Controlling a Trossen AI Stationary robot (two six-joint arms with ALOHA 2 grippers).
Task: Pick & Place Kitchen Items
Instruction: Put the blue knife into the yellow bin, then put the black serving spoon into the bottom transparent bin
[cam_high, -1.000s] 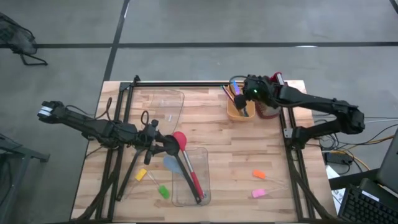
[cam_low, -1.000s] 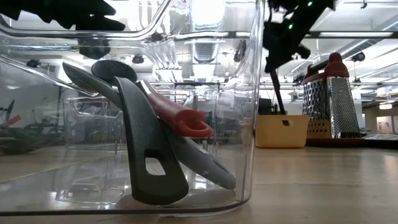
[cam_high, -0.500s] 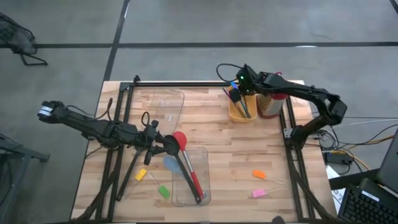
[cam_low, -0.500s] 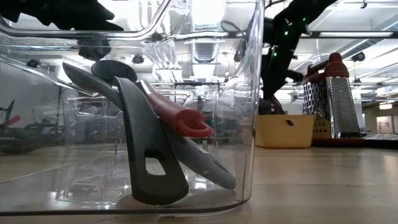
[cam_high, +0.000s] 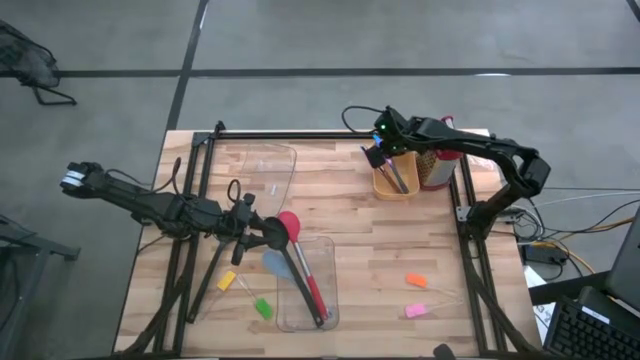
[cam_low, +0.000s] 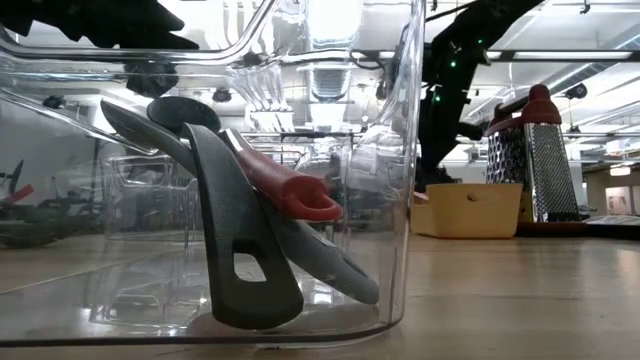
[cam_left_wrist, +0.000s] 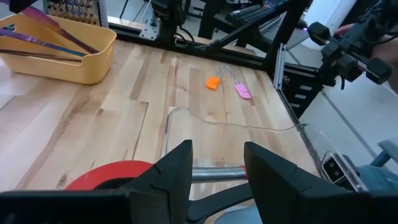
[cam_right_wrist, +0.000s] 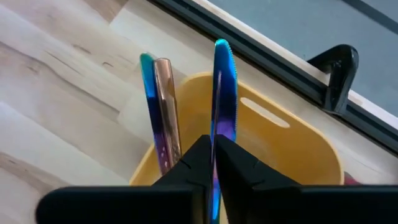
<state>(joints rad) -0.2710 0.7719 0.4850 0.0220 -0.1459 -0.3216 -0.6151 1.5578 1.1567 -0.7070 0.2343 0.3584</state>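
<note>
Two arms were at work on the wooden desk (cam_high: 350, 240). In the upper right of the high view, the right gripper (cam_high: 383, 152) had come down over the yellow tub (cam_high: 396, 184) within the last second, and the tub had shifted a little rightward toward the grater (cam_high: 436, 170). The right wrist view showed the fingers (cam_right_wrist: 198, 163) pressed together on a thin iridescent blue stick (cam_right_wrist: 223, 93), upright over the tub, with two more sticks (cam_right_wrist: 159, 106) leaning inside beside it. That suggested this stick was being set into, or drawn out of, the tub; which one I cannot tell.

At lower centre, the left gripper (cam_high: 262, 233) had not moved, its fingers (cam_left_wrist: 176, 168) part open by the metal shaft of the red spoon (cam_high: 289, 226), above the clear bin (cam_high: 330, 290) already holding long-handled utensils. Yellow (cam_high: 227, 281) and green (cam_high: 263, 309) chunks lay left of the bin; orange (cam_high: 415, 281) and pink (cam_high: 416, 311) chunks lay to its right, so several items looked still unplaced.
</note>
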